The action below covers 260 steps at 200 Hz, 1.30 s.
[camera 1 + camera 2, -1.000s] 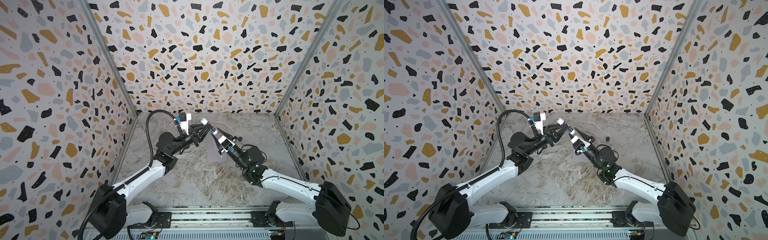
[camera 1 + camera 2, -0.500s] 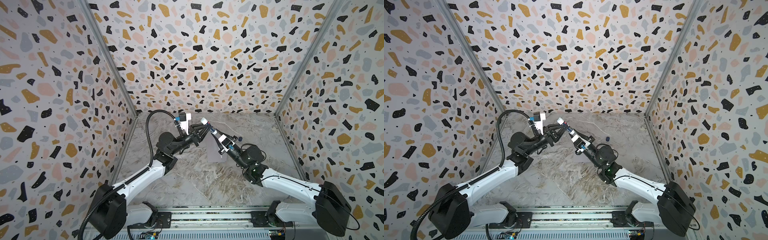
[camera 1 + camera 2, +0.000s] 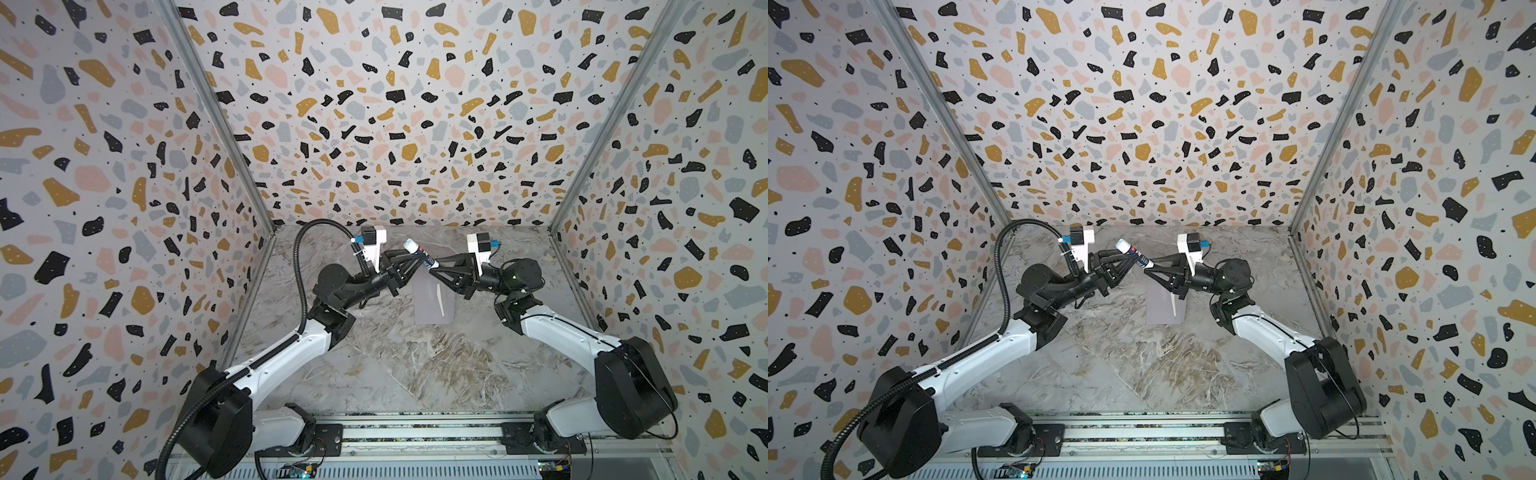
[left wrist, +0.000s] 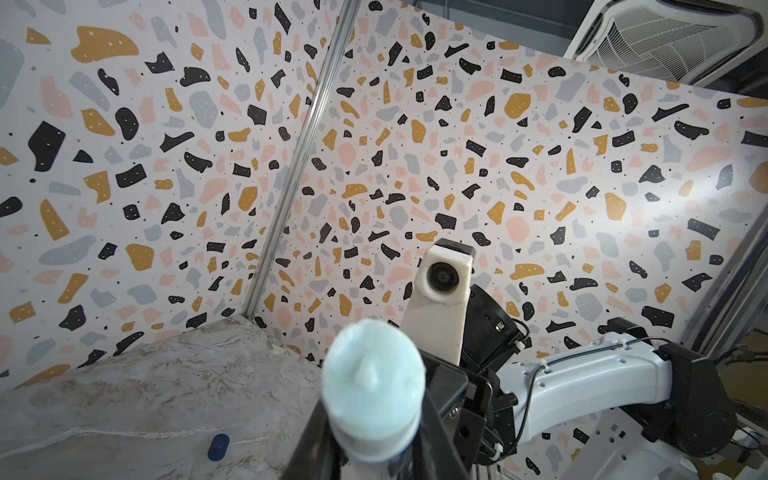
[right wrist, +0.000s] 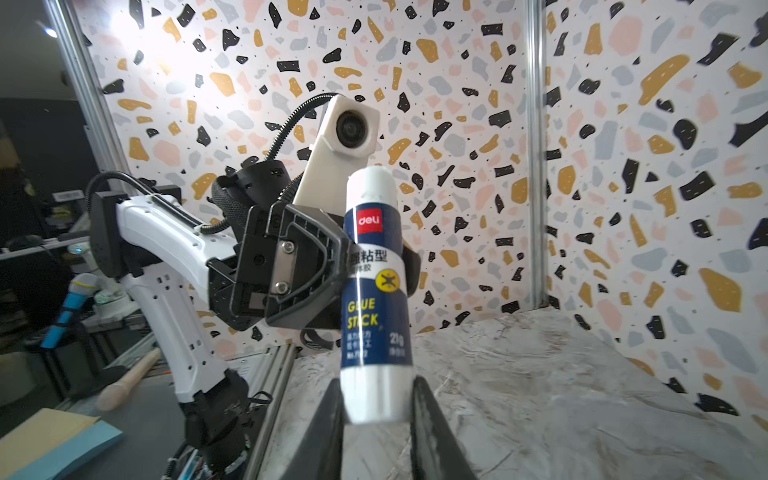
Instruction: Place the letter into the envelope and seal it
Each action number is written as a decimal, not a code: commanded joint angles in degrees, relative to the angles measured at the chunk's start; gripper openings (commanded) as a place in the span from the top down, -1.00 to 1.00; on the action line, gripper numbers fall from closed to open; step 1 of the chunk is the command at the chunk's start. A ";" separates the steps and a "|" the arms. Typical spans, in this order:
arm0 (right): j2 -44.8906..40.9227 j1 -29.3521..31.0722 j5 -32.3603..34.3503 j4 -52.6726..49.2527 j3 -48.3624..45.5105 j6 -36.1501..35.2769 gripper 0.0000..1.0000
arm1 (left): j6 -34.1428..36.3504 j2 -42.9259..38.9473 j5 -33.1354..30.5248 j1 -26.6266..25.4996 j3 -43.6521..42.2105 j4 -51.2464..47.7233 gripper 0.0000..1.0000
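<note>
Lengthwise, the envelope [image 3: 428, 305] runs toward the back wall [image 3: 399, 124].

Robot lab cell, probably: terrazzo-print panels [image 3: 395, 104], aluminium rail [image 3: 415, 432], cluttered bench [image 5: 137, 411] outside.

glue stick [image 3: 419, 253]: hung tilted over the table [image 3: 374, 374], between the two arms, above the envelope's far end.
left fingers [image 5: 320, 266]: sat on either side of the stick's middle, reaching in from the left.
right fingers [image 5: 430, 428]: sat on either side of the stick's lower end, reaching in from the right.
envelope [image 3: 432, 305]: lay flat on the table, toward the back, below the stick.
small oval piece [image 4: 218, 446]: lay on the table, apart from the stick.
</note>
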 commanded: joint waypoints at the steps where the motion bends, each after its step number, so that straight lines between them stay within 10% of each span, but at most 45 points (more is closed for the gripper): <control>1: -0.31 -0.81 -3.13 5.80 1.99 9.93 0.70 | 3.05 -2.22 2.34 -0.34 0.44 2.31 1.00; 40: -5.06 0.00 6.17 -7.26 0.45 -5.29 0.31 | 2.71 -1.87 -0.31 -0.42 1.16 -0.37 1.00; 86: -15.64 8.81 37.83 -16.89 -7.09 -37.86 -0.36 | 2.04 -1.44 -1.29 -0.42 2.11 -1.77 1.00; 147: -16.71 18.62 53.60 -15.77 -9.10 -58.92 -0.16 | 1.62 -1.43 -1.02 -0.42 2.29 -1.57 1.00; 260: -15.53 20.23 56.39 -15.85 -9.47 -61.54 0.33 | 1.43 -1.49 -0.94 -0.42 2.20 -1.57 1.00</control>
